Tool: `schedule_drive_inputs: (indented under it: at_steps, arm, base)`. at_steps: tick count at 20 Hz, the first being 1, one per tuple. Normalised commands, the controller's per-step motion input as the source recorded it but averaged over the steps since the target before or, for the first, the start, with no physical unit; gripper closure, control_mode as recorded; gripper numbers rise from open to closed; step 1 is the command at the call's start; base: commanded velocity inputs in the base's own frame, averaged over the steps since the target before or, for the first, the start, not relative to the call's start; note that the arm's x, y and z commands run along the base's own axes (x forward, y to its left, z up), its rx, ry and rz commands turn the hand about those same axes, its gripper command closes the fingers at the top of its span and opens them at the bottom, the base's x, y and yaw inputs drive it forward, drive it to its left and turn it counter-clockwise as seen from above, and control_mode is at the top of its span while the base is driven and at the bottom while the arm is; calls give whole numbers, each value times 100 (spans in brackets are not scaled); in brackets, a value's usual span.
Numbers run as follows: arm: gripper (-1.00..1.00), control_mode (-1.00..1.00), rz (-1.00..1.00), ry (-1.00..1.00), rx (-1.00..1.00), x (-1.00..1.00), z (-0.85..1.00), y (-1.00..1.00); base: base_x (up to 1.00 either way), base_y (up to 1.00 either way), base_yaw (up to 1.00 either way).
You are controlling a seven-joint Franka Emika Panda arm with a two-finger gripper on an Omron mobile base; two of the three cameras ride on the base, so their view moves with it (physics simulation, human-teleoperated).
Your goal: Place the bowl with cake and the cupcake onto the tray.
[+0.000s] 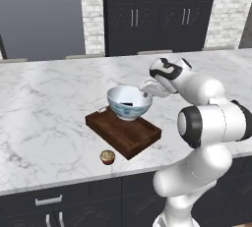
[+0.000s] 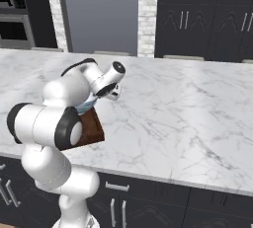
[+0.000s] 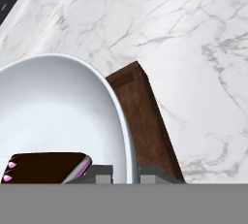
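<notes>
Gripping the rim of the round pale blue-white bowl with a dark brown cake wedge inside (image 1: pixel 129 102), the end effector (image 3: pixel 126 173) has its two fingers pinched on the bowl's edge, one tip inside the wall and one outside, as the hand view shows. The bowl sits over the far end of the dark brown rectangular wooden tray with a low raised rim (image 1: pixel 129 133); whether its foot already rests on the wood or hangs just above it I cannot tell. The tray lies on the white marble worktop (image 1: pixel 44 103), near its front edge.

The tiny round cupcake with a tan-golden top and dark wrapper (image 1: pixel 107 157) stands on the worktop just beside the tray's near long side, apart from it, so that half of the task is not yet done.

As a judgement, the bowl looks rigid and glazed, so likely smooth and slippery under a rim pinch, and held by one side it will want to tip away from the fingers; lowering it level and slowly would keep the cake wedge from sliding. The cupcake looks light and small; a hold across its wrapper, low on the sides, seems safer than pressing the soft top. The free near half of the tray appears to leave room for it beside the bowl.
</notes>
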Motion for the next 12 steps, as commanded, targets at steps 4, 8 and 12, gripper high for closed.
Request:
schedule_drive_inputs:
  at_steps: [4,8,12]
  arm:
    - [100,-100,0,0,0,0,-13,36]
    - [100,-100,0,0,-1,0,-23,28]
    - [100,-100,0,0,-3,0,-32,16]
  base:
    - [0,0,0]
    - [0,0,0]
    - [0,0,0]
